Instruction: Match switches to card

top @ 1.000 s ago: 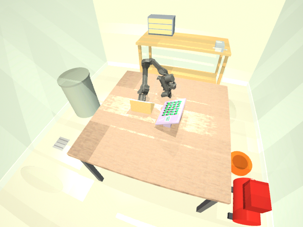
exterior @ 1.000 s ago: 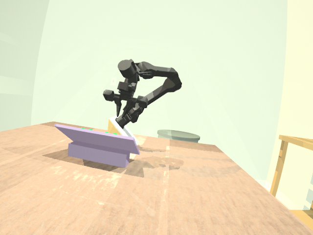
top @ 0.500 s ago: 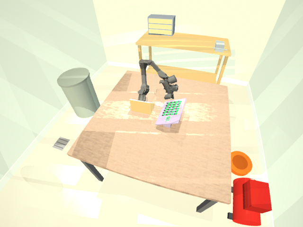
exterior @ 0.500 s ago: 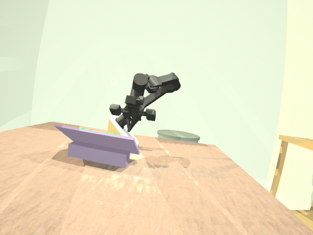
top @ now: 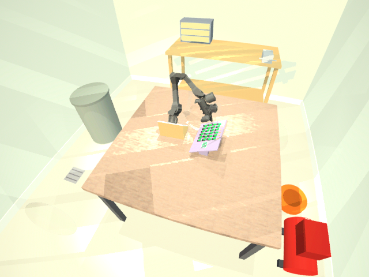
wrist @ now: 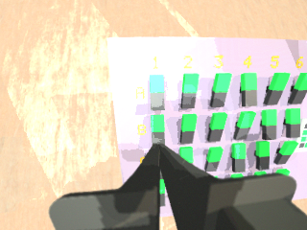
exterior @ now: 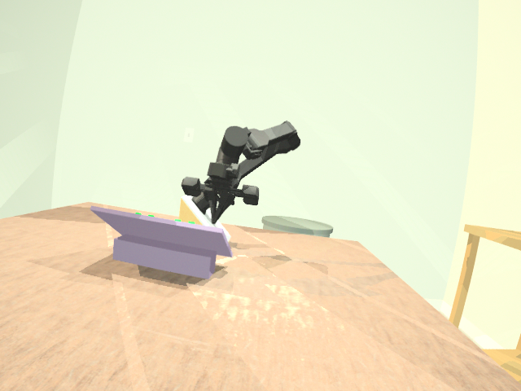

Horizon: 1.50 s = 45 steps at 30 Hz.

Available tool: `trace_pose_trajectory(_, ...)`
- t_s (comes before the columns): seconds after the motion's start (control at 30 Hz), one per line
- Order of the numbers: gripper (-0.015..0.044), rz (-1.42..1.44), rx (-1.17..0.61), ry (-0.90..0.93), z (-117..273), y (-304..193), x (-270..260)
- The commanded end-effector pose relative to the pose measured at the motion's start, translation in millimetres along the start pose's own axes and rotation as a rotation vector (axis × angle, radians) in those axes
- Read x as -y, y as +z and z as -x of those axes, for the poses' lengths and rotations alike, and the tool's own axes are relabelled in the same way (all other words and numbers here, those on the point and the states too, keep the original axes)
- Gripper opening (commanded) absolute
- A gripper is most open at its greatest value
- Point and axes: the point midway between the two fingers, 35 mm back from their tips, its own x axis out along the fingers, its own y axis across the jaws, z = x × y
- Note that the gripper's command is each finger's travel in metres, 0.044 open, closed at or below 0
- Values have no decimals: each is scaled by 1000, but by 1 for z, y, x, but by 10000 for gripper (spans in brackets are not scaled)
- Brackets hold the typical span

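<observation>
The lilac panel point(top: 195, 148) point(exterior: 164, 230) point(wrist: 126, 59) stands tilted on a block on the table. It carries a grid of green and dark grey rocker switches, columns 1 to 6, with rows A and B fully in the wrist view. Switch A1 point(wrist: 156, 91) looks washed out by light. The small card point(top: 204, 145) is beside the grid and is cut off at the wrist view's right edge. My gripper point(top: 211, 120) point(exterior: 214, 221) point(wrist: 157, 149) is shut and empty. Its tips overlap the near end of switch B1 point(wrist: 157, 123); contact is unclear. Its fingers hide parts of the nearer rows in column 1.
A yellow board point(top: 171, 130) point(exterior: 184, 211) stands upright on the table point(top: 184, 184) point(exterior: 294, 336), beside the arm's base. A grey bin point(top: 100, 119) stands on the floor past the table's edge. A wooden bench point(top: 232, 52) with a drawer unit point(top: 195, 31) is behind the arm.
</observation>
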Motion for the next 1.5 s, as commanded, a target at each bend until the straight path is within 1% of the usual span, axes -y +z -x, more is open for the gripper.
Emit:
trace_pose_trajectory(0.0, 0, -12, -12, -4, -7, -5, 2)
trace_pose_trajectory(0.43, 0, -11, -12, -4, -21, -5, 3)
trace_pose_trajectory(1.47, 0, -11, -12, -4, -22, -5, 3)
